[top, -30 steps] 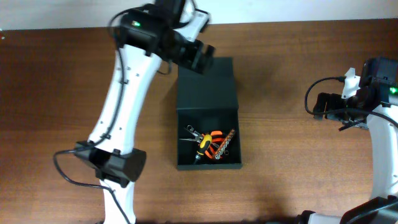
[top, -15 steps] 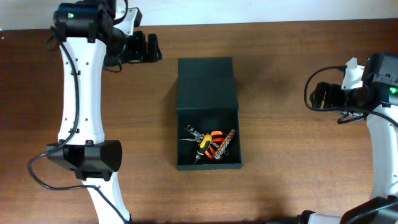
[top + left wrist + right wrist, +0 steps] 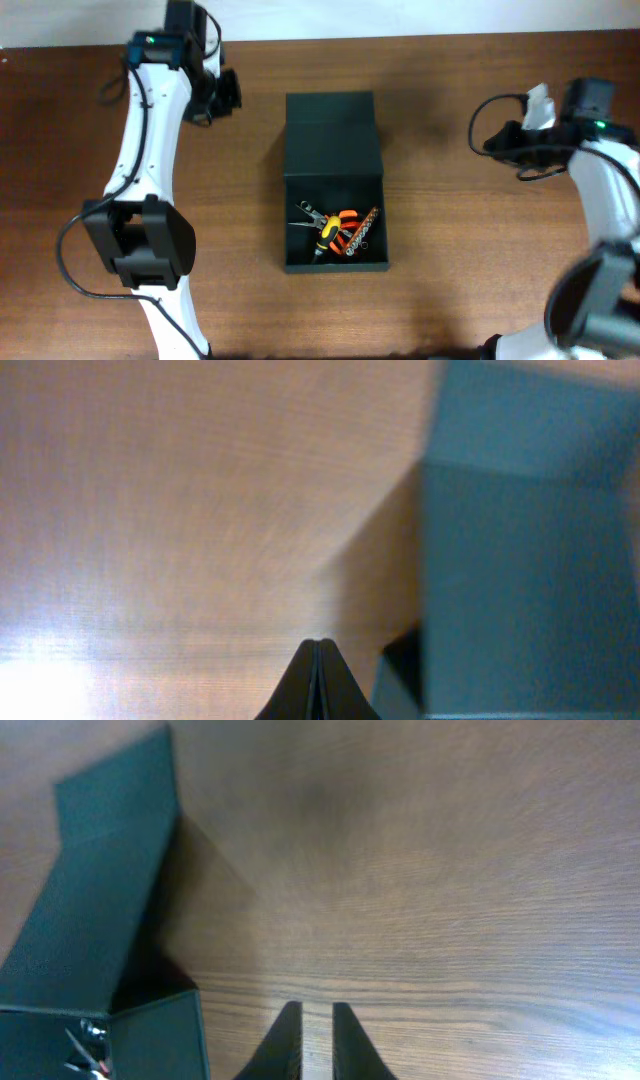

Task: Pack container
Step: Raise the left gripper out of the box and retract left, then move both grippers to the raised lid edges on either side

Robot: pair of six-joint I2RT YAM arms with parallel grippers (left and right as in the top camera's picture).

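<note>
1. Since a second ago the left arm has swung off the far edge of the lid to the far left of the table. The right arm has crept a little farther away and leftward.
2. The left arm now rises from its base at the near left in one long white link. It bends at the far edge, and the wrist turns right toward the container.
3. The left gripper hangs left of the lid, apart from it. In the left wrist view its fingertips meet in a single point. They are pressed together with nothing between them, above bare wood.
4. The right arm curves in from the right edge, wrist at the far right, forearm reaching left.
5. The right gripper points left toward the container, well apart from it. In the right wrist view its two fingers stand parallel with a narrow slit between them. They are barely parted and hold nothing.
6. The container sits mid-table between the two arms. Its lid is folded back on the far side, and the open compartment is nearer.
7. The tools lie in a heap in the near part of the compartment. An orange-handled one is among them.
8. The container's dark wall fills the right side of the left wrist view. In the right wrist view it fills the left side.
</note>
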